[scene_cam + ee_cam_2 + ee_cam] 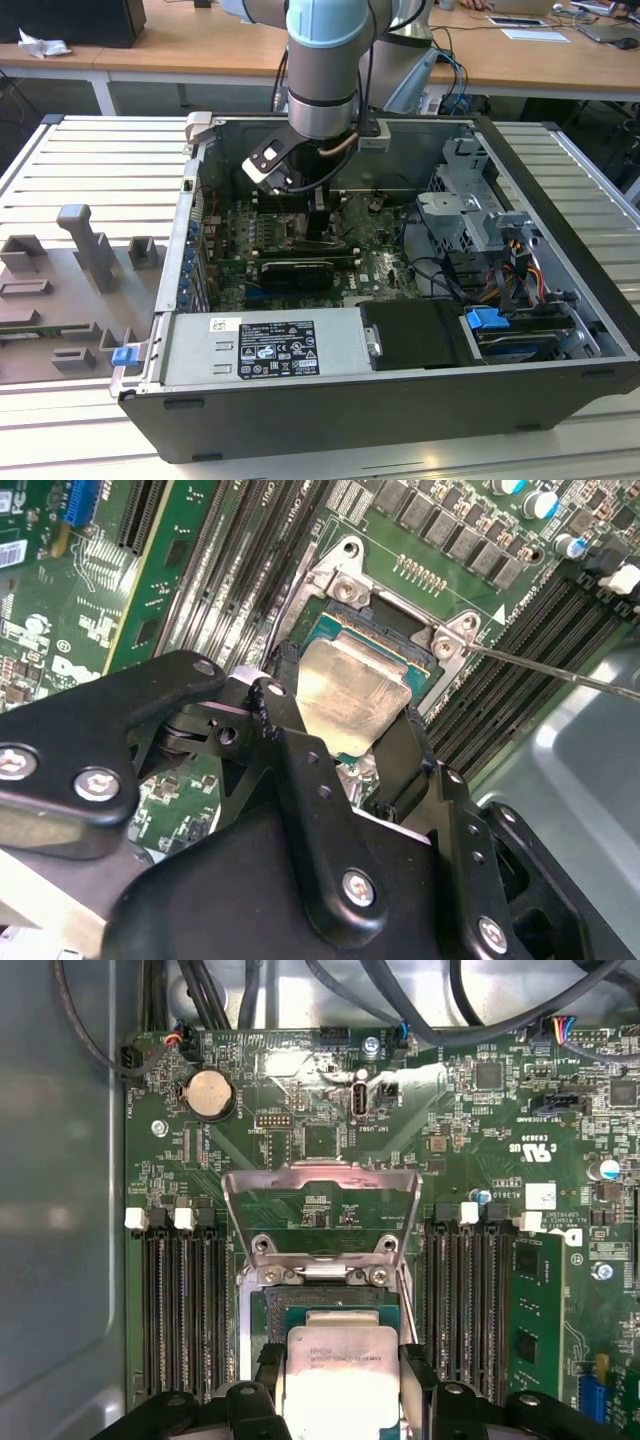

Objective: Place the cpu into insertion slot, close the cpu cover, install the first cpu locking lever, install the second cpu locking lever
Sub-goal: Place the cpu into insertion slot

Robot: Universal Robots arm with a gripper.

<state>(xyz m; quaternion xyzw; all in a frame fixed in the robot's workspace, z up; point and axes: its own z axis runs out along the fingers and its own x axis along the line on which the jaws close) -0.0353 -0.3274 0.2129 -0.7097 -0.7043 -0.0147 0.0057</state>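
Two fingers [300, 770] on opposite cpu [350, 692] edges.

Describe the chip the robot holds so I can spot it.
Look inside the open computer case at the green circuit board, between its banks of long black memory slots. There the pincer grips the cpu: a small flat square, pale silvery, unlike the black slots beside it.

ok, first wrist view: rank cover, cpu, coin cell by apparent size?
1. cover, widest.
2. cpu, nearer the camera and cut off at the picture's edge, so unsure against the cover.
3. coin cell, clearly smallest.
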